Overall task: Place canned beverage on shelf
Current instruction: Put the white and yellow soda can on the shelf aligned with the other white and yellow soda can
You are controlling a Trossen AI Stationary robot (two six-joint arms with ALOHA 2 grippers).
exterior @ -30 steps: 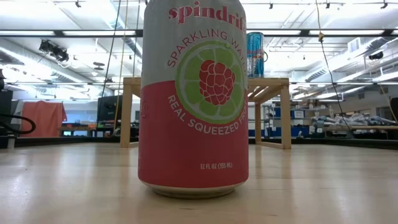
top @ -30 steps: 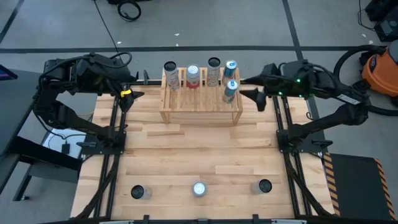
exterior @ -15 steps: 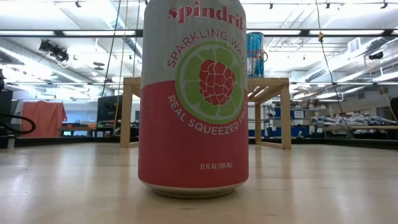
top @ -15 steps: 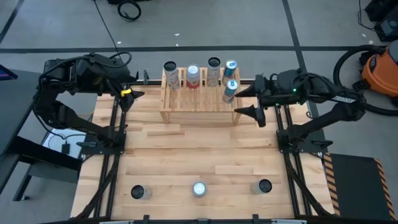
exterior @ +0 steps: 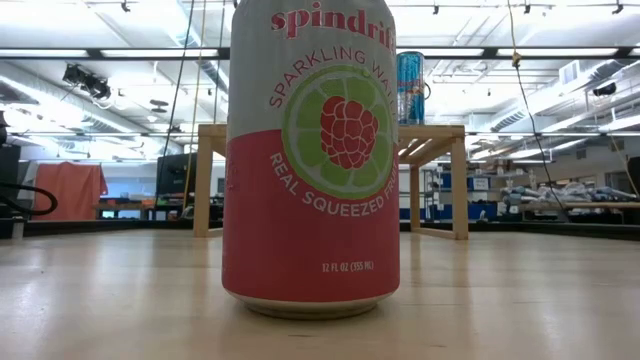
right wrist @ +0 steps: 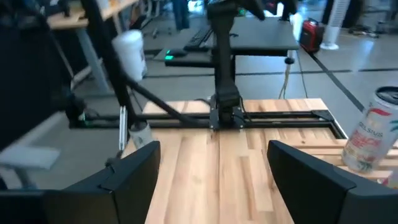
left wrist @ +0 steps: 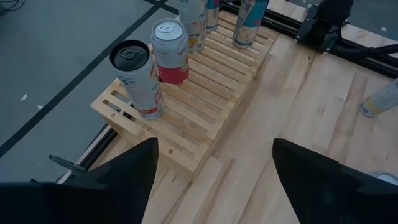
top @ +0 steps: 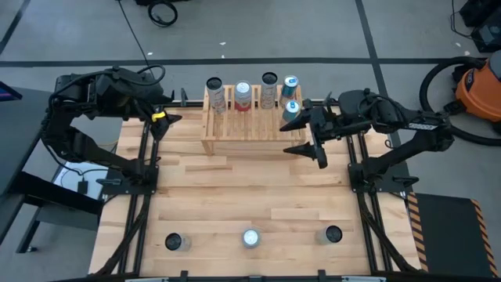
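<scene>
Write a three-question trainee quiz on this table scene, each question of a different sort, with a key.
1. True or false: the right gripper is gripping a can.
2. How many cans stand on the pale slatted wooden shelf? A) three B) five C) seven
3. Fill in: the three cans not on the shelf stand in a row along the light wood table's ____ edge, opposite the shelf.

Key:
1. False. Its jaws are open and empty, just off the shelf's right end, near the blue-and-white can. The left gripper waits at the shelf's left.
2. B
3. near
</scene>
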